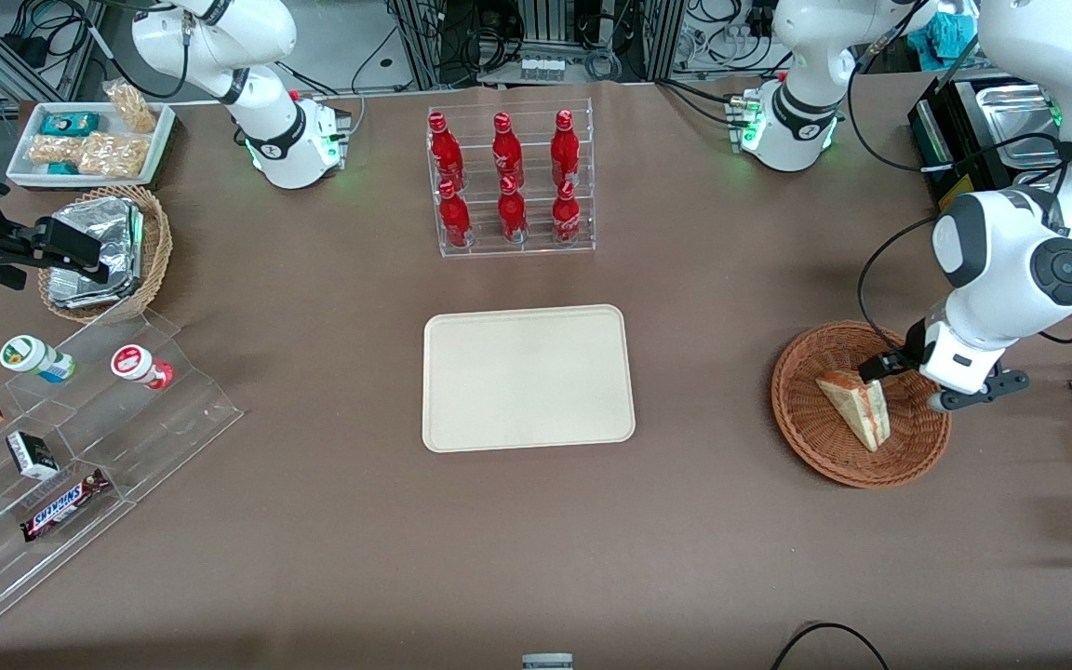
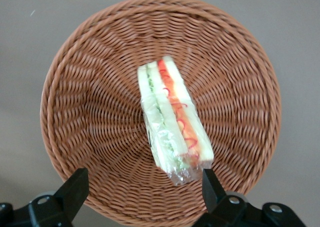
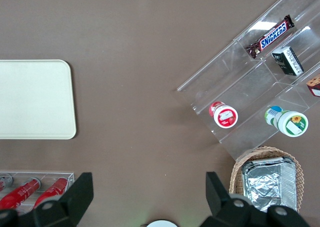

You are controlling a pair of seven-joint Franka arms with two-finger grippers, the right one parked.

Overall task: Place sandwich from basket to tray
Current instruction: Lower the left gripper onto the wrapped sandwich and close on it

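Six red bottles (image 1: 508,181) stand in a clear rack; foil packets (image 1: 94,251) (apparently stacked) fill a tan basket (image 1: 156,244).

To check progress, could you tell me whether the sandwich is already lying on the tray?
No, the sandwich lies in the basket, with the open claw above it, and the tray bears nothing.

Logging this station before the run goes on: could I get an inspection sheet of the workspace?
Surface: brown table.
Job's things: sandwich lies in the basket; tray bare.
Clutter: red bottles in rack; foil packets in tan basket; acrylic snack shelf; white snack tray.
Grippers: left pincer open, over the basket, fingers well above the sandwich.
Cables: black cable at the table's edge nearest the front camera.
Surroundings: equipment racks, wiring.
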